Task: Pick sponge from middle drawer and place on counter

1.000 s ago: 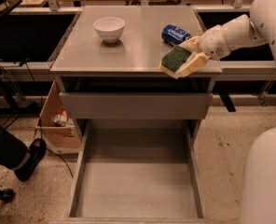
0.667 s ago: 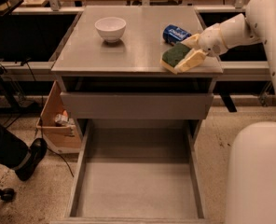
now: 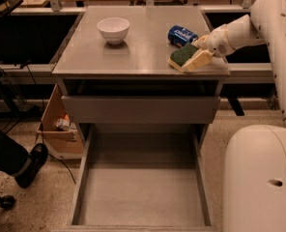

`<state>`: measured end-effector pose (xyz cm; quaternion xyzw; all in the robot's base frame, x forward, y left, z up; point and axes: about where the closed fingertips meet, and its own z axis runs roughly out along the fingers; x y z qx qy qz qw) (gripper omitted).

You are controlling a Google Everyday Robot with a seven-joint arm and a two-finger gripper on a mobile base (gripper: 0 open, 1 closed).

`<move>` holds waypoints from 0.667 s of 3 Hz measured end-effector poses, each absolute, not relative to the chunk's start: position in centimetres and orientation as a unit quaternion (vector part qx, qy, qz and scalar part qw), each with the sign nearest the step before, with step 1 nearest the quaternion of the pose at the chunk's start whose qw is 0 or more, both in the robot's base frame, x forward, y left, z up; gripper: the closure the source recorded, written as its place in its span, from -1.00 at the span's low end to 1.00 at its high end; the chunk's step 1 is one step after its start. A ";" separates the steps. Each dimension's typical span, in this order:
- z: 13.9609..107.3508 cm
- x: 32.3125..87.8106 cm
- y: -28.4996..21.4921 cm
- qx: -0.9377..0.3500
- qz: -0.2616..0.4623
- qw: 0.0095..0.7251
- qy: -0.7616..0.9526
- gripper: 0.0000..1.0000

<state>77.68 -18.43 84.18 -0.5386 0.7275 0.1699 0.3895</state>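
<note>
The sponge (image 3: pixel 183 55) is out of the middle drawer (image 3: pixel 140 187), which is standing open below, and it is resting on the front right corner of the desk (image 3: pixel 133 52), just in front of the blue can (image 3: pixel 181 35). The pincer (image 3: pixel 201 59) is reaching in from the right and releasing the sponge's right end, green face up. By my reading, backing away is all that is remaining.

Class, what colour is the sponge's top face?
Dark green, in the camera view; the gripper is at the sponge by the counter edge.
</note>
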 end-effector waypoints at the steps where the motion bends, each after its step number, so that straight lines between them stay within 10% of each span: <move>1: 84.1 78.1 -19.0 -0.530 0.165 0.388 0.736 -0.30; 2: 84.4 77.7 -19.5 -0.527 0.175 0.390 0.735 -0.92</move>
